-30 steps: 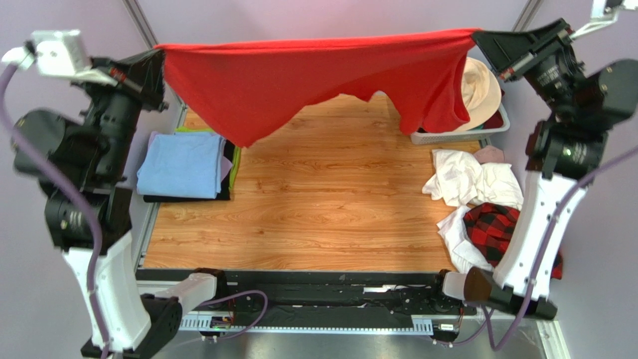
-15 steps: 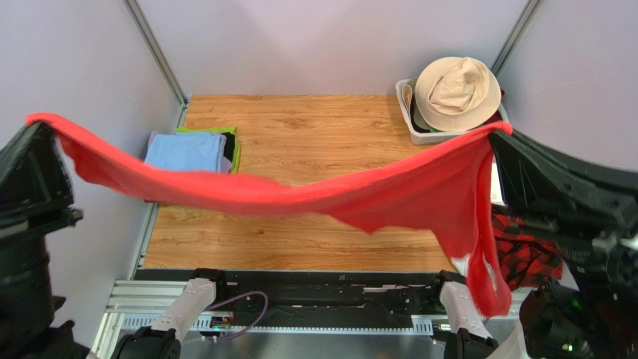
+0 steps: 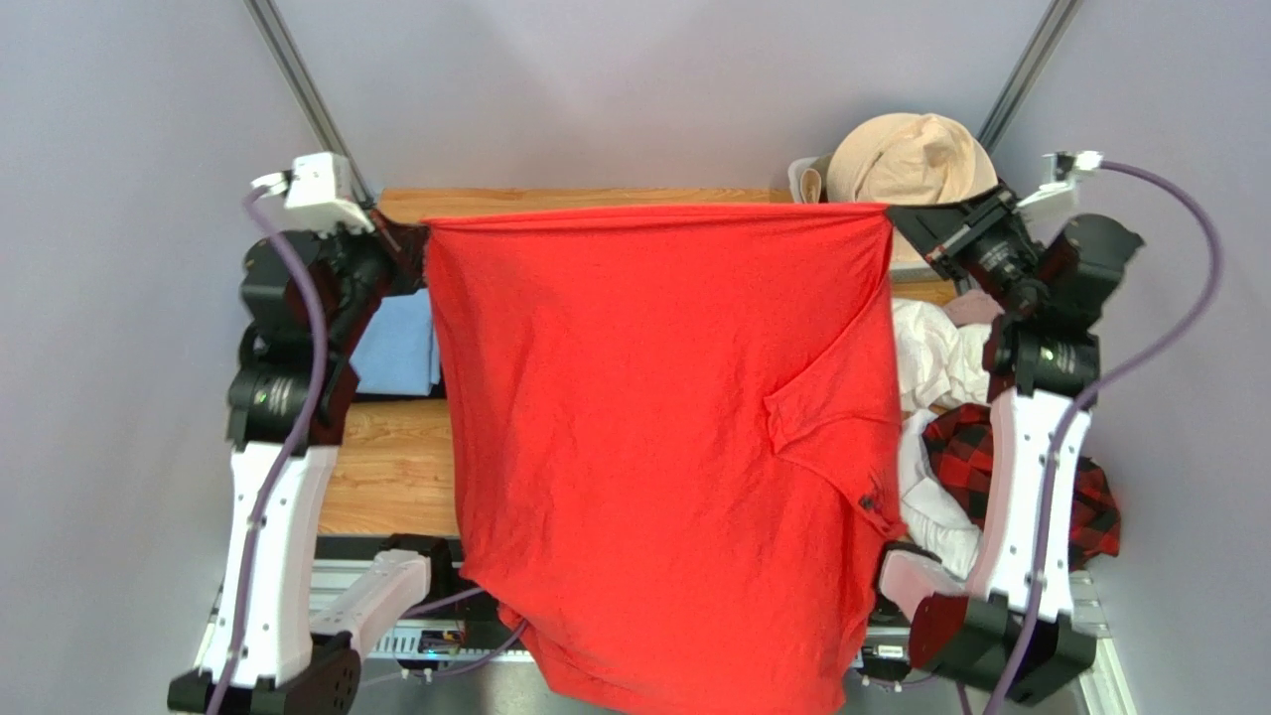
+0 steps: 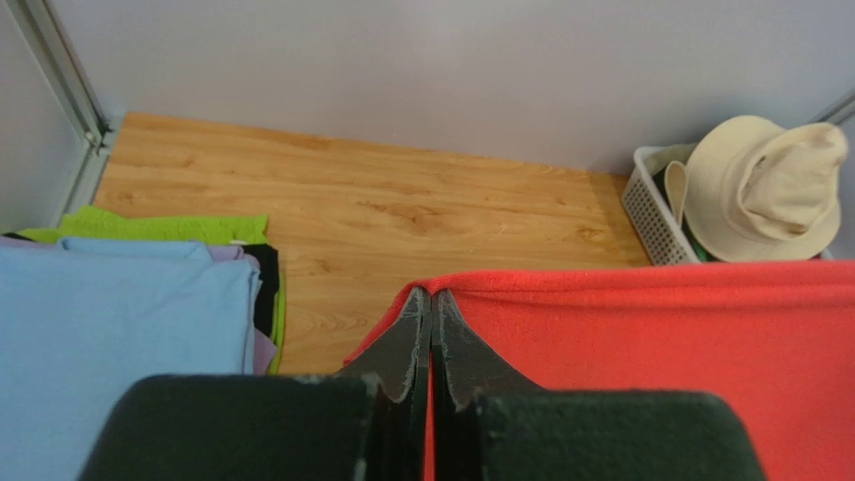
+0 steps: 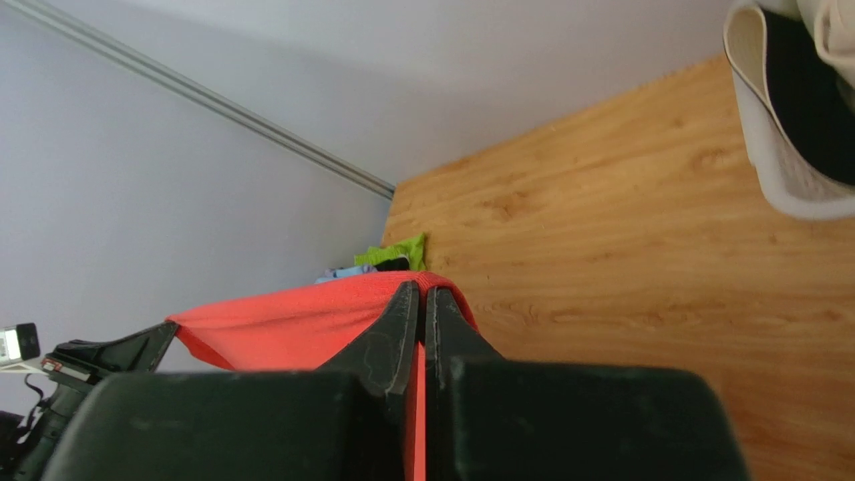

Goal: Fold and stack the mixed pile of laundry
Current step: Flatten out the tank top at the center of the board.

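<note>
Left gripper (image 4: 432,298): jaws pinched tight on one top corner of the red T-shirt (image 3: 657,447); in the left wrist view I see red cloth caught between the tips.
Right gripper (image 5: 422,293): clamped the same way on the opposite top corner, with red fabric in the narrow slit between the fingers.
T-shirt position: held in the air between both arms. The top edge is taut and level, and the body hangs flat down toward the near edge. One sleeve lies folded against its right side.
Blocked view: from the top camera the shirt hides most of the table (image 4: 401,200). I can only see strips of wood at the far edge and beside the left arm (image 3: 276,492).
Rest of pile: white cloths (image 3: 933,358), a red-and-black plaid shirt (image 3: 962,455) and a small pink piece (image 3: 977,306) lie crumpled at the right edge, partly behind the right arm (image 3: 1030,462).
Left side: light blue cloth (image 4: 110,341) tops a flat stack, with black cloth (image 4: 266,291) and green cloth (image 4: 161,227) showing beneath.
Far right corner: white slatted basket (image 4: 647,215) carrying a beige hat (image 3: 910,157), just beyond the right gripper.
</note>
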